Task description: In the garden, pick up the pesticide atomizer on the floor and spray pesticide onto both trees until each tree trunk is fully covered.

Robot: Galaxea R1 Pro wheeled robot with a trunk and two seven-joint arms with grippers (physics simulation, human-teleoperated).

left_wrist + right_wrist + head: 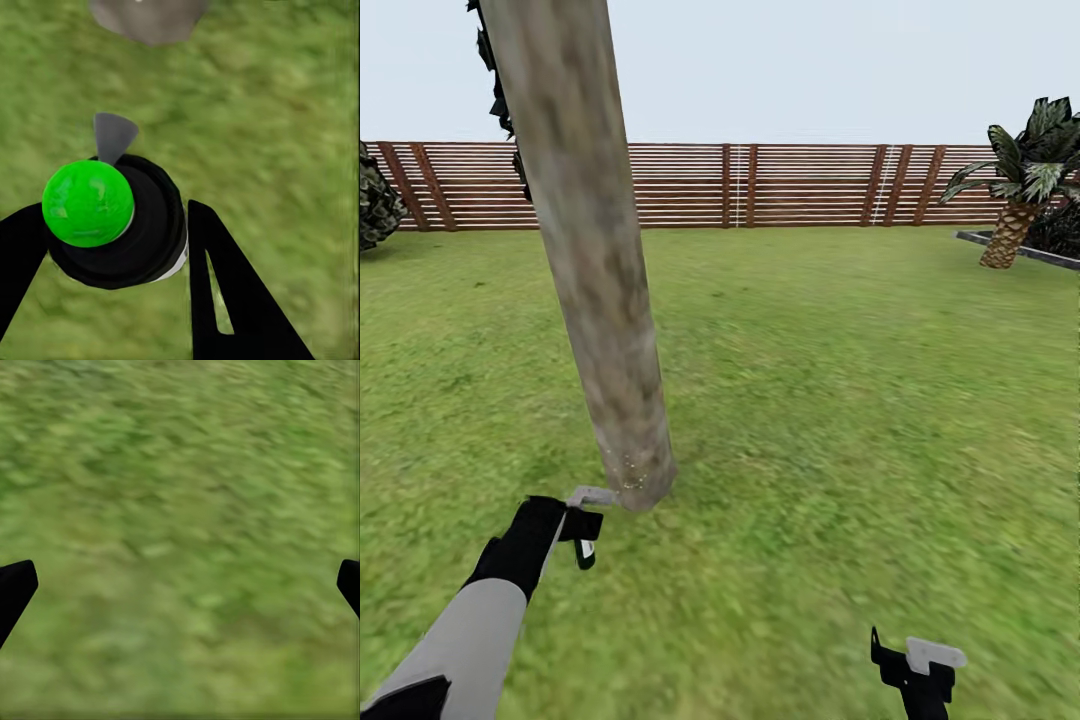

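the step in hand looks like spraying the base of the first tree, with the bottle already picked up. nearest the trunk's foot, the left gripper [582, 535] is pinching the spray bottle [124, 225], its black fingers [232, 292] closed on either side of the dark body; in the left wrist view the bottle's cap reads bright green rather than red. the left arm [480, 620] reaches forward and low, its wrist just short of the tree trunk [585, 250], with the gripper's grey bracket almost touching the flared base. a few pale specks [630, 478] sit on the bark just above the ground, so coverage seems only begun at the bottom. the next move probably calls for raising the nozzle along the trunk while keeping it aimed at the bark, then circling round it. well to the right of the trunk, the right gripper [920, 672] hangs low over the grass [840, 400], its fingers [15, 589] spread wide and empty. far behind the trunk runs the wooden fence [810, 185], with a short palm [1020, 190] off to its right.
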